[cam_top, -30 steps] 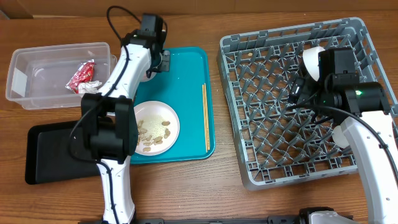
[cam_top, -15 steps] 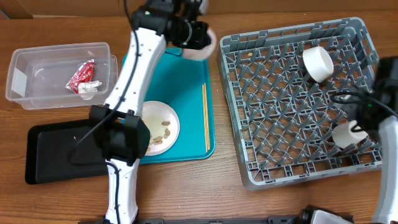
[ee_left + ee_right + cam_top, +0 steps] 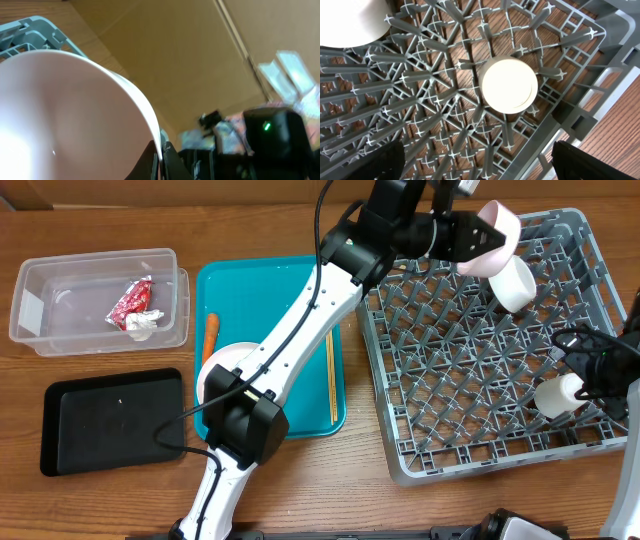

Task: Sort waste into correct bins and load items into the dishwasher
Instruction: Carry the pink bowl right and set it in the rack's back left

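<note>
Left end effector point(image 3: 466, 235) clamps pink bowl point(image 3: 492, 232), rack's point(image 3: 450, 380) far row directly beneath, white bowl point(image 3: 512, 281) adjacent; right end effector point(image 3: 482, 160) spread, empty.

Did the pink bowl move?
Yes. The pink bowl, held by the left gripper, went right, from above the teal tray to over the grey rack's far edge.

Matt grey plastic rack point(image 3: 450, 412), smooth pink bowl point(image 3: 492, 238)
</note>
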